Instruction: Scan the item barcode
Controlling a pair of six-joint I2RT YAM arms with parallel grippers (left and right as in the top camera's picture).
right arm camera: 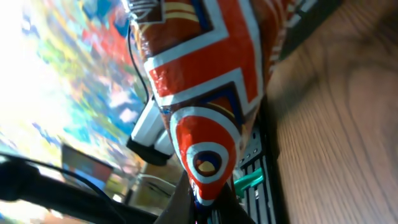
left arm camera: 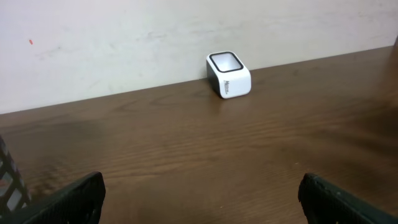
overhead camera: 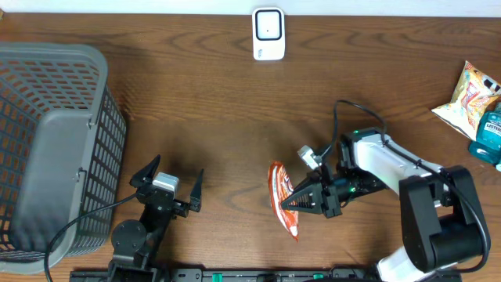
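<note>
The item is a red, white and blue snack packet (overhead camera: 283,200), held off the table near its middle by my right gripper (overhead camera: 286,204), which is shut on the packet's edge. In the right wrist view the packet (right arm camera: 205,93) fills the frame, pinched at its lower end between the dark fingers (right arm camera: 214,208). The white barcode scanner (overhead camera: 268,34) stands at the table's far edge, also seen in the left wrist view as a white scanner (left arm camera: 228,74) against the wall. My left gripper (overhead camera: 167,182) rests open near the front left, nothing between its fingertips (left arm camera: 68,199).
A grey mesh basket (overhead camera: 51,149) takes up the left side. A snack bag (overhead camera: 470,98) and a teal bottle (overhead camera: 489,133) lie at the right edge. A black rail (overhead camera: 235,274) runs along the front edge.
</note>
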